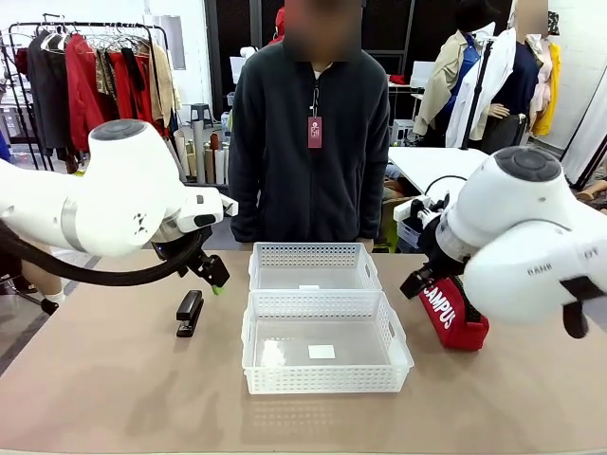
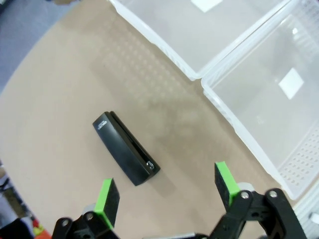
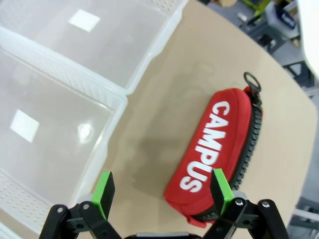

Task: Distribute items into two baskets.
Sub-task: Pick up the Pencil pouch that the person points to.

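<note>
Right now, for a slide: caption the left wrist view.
Open left gripper above a black stapler, two white baskets alongside.

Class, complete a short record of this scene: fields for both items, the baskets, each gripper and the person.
stapler: black, flat on the table, left of the baskets
pouch: red, CAMPUS lettering, on the table right of the baskets
baskets: two, touching, mid-table, no item inside
left gripper: open, above the stapler
right gripper: open, above the pouch
person: standing at the far side
</note>
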{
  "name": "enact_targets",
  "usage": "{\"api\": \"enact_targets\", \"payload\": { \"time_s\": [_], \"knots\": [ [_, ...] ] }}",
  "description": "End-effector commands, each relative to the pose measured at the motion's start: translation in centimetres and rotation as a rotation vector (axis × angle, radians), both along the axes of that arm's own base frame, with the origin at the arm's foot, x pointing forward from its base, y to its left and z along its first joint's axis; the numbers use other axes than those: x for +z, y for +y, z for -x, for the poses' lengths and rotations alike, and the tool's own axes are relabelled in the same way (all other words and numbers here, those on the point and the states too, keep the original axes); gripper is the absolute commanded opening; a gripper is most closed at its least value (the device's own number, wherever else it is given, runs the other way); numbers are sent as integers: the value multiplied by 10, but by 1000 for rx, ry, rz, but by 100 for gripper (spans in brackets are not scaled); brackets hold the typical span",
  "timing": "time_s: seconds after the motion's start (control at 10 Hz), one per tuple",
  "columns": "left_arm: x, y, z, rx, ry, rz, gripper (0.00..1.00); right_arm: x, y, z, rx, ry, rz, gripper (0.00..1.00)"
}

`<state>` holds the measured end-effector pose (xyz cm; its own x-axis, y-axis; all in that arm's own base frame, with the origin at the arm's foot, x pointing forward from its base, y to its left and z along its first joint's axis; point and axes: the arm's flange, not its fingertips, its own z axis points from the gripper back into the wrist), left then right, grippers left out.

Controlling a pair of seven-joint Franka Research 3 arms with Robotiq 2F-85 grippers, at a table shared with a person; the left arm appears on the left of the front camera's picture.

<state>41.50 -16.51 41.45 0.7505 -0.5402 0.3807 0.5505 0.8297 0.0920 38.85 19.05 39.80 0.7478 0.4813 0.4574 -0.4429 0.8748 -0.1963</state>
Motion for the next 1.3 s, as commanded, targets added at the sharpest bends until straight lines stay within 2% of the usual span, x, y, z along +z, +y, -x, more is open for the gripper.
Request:
{"api": "enact_targets", "payload": {
  "time_s": [0.0,0.2,0.4,0.6,0.7,0.8,0.9,1.0,1.2],
  "knots": [
    [22,-5,-8,19,82,-7,100,37,-4,-7,7,63,-111,100],
    [38,-8,-15,32,195,135,100,61,-7,-14,18,152,-231,100],
    [60,-2,-23,70,268,290,100,80,-17,-22,18,207,-411,100],
    [78,14,-29,154,248,487,100,86,-34,-29,3,210,-569,100],
    [84,21,-28,141,252,568,100,83,-43,-34,-2,226,-622,100],
    [83,24,-27,135,267,600,100,77,-50,-39,-33,242,-638,100],
    [76,22,-26,151,250,562,100,75,-49,-37,-30,220,-626,100],
    [91,20,-32,167,262,549,100,90,-43,-30,-44,221,-604,100],
    [91,20,-32,167,262,549,100,90,-43,-30,-44,221,-604,100]
  ]
}}
